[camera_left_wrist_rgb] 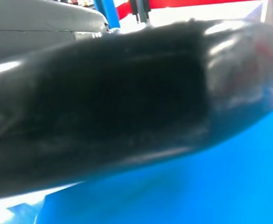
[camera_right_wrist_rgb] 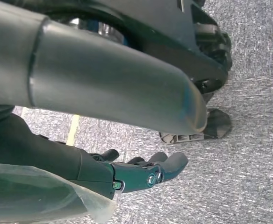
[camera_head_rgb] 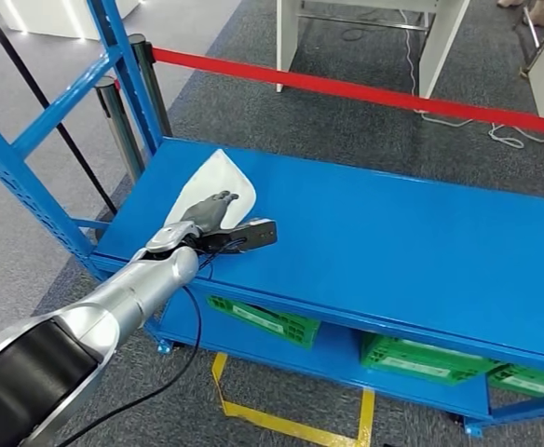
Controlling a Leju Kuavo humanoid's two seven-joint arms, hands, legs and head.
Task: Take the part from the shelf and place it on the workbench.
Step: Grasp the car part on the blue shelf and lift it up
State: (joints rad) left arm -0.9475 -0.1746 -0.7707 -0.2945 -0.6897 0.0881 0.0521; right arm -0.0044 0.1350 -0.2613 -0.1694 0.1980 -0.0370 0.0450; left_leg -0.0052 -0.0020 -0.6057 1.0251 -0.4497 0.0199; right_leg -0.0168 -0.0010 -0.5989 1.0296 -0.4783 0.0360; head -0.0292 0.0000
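- Your left hand [camera_head_rgb: 210, 210] lies flat, fingers spread, on the white part [camera_head_rgb: 216, 182], upper left of centre on the blue shelf [camera_head_rgb: 396, 251].
- Your right hand [camera_right_wrist_rgb: 142, 172] hangs over grey carpet [camera_right_wrist_rgb: 240, 186], fingers apart, holding nothing.

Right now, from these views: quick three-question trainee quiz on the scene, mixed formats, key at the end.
1. True or false: the left hand is over the white part on the blue shelf.
2. What sits on the shelf level below? A) green crates B) red boxes C) paint cans
3. Fill in: the right hand hangs above the grey ____.

Key: 1 true. 2 A, the green crates. 3 floor.
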